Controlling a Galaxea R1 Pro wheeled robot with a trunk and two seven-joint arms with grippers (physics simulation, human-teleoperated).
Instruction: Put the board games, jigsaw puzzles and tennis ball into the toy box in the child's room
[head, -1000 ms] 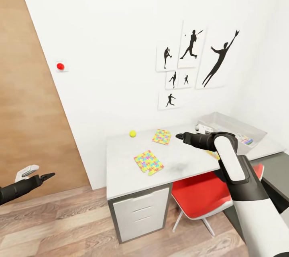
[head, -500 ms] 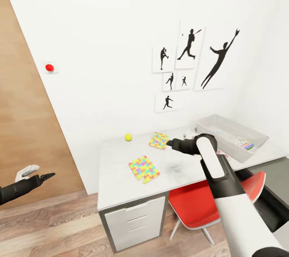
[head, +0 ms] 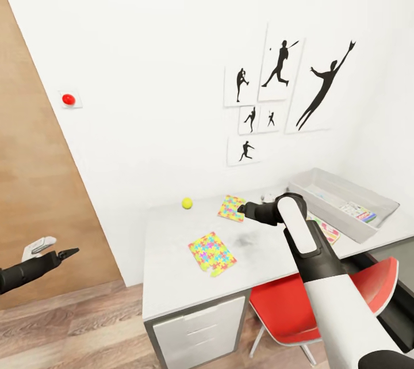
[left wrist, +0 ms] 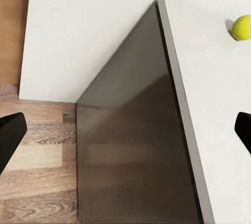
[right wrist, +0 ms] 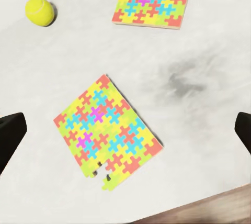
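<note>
Two jigsaw puzzles lie flat on the counter [head: 172, 277]: the near puzzle [head: 212, 253] by the front edge, the far puzzle [head: 231, 208] toward the wall, the tennis ball [head: 187, 203] beside it. Over them hangs the right claw [head: 244, 209], released and wide, seemingly lining up a pick. Off to the side, the left claw [head: 57, 254] waits spread apart. At the counter's far end, the toy box [head: 322, 182] holds some games.

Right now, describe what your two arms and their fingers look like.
The right arm has glossy white shells over black joints, ending in a black wrist and black tapered right gripper. The left arm is black with a small white-grey bracket on top and a pointed black left gripper. No cables or markings show.
</note>
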